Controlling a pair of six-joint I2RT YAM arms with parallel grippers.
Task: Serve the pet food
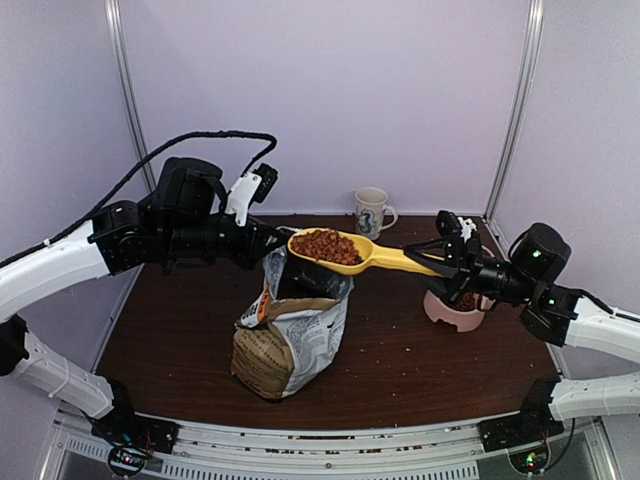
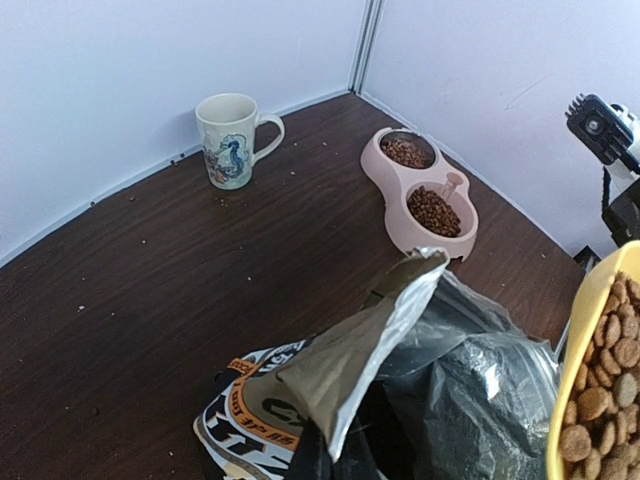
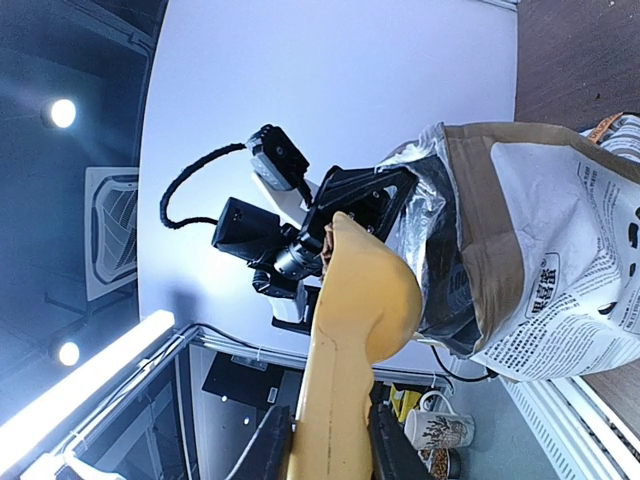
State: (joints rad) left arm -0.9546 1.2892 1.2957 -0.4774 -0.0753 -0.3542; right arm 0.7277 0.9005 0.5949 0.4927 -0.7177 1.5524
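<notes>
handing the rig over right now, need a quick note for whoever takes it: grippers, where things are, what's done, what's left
Left gripper: at the bag's open rim; grip unclear.
Right gripper: shut on the yellow scoop's handle.
Scoop heaped with kibble, held above the bag.
Done: both pink bowl compartments hold kibble.
To do: carry the scoop to the bowl and tip it.

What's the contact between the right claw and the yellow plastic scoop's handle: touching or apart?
Touching. The right wrist view shows the right claw closed on the yellow plastic scoop, its fingers pressed against both sides of the handle.
</notes>
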